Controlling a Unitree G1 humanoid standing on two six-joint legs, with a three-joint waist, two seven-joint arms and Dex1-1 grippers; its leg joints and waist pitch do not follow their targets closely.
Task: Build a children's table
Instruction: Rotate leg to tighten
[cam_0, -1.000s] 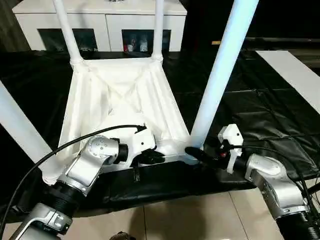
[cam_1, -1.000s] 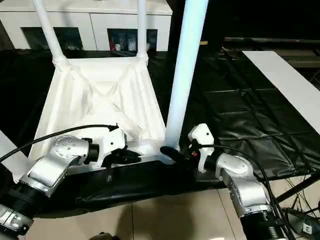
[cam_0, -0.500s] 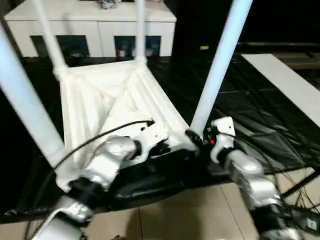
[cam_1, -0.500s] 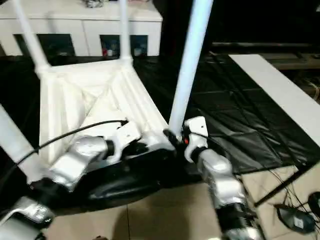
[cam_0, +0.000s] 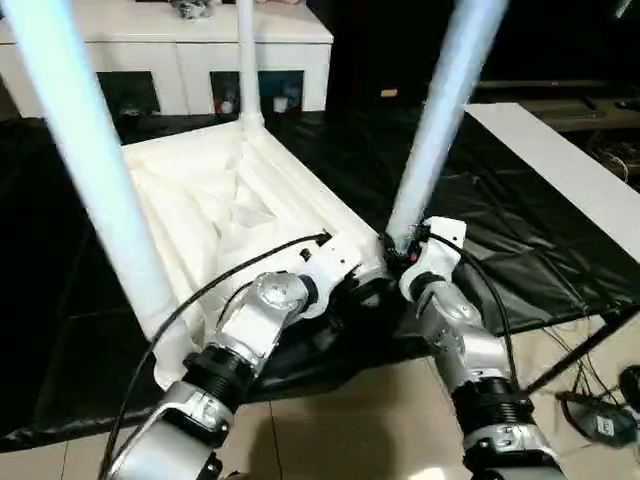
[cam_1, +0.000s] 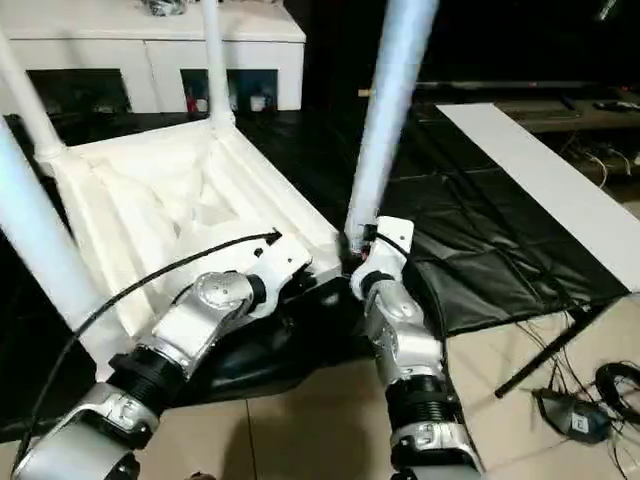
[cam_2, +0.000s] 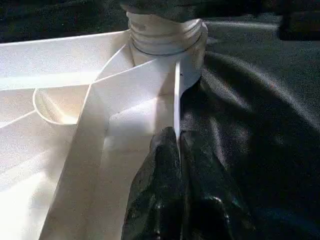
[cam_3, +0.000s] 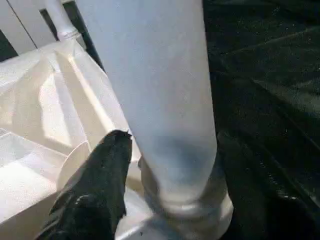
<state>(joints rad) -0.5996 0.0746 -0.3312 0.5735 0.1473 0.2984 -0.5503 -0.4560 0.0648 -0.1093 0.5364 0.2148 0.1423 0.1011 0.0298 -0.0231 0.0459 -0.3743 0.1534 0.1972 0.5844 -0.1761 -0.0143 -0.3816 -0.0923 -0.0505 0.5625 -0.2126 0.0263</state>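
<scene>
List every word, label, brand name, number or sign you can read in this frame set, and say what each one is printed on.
None can be read.
White plastic ribbed tabletop and white tapered round legs: no print.
White cabinet with dark glass doors: the small items behind the glass are too small to read.
Small dark device on the floor: its pale label is too blurred to read.

Black plastic sheeting (cam_0: 520, 230) over a work table, beige tile floor (cam_0: 340, 420) — white cabinet (cam_0: 180, 50) upper left, cables (cam_1: 590, 400) lower right.

A low white cabinet with dark glass doors (cam_0: 190, 60) stands at twelve o'clock. Crinkled black plastic sheeting (cam_0: 560, 230) covers the work table; beige floor tiles (cam_0: 350, 420) at six; tangled black cables (cam_1: 590, 400) at four.
</scene>
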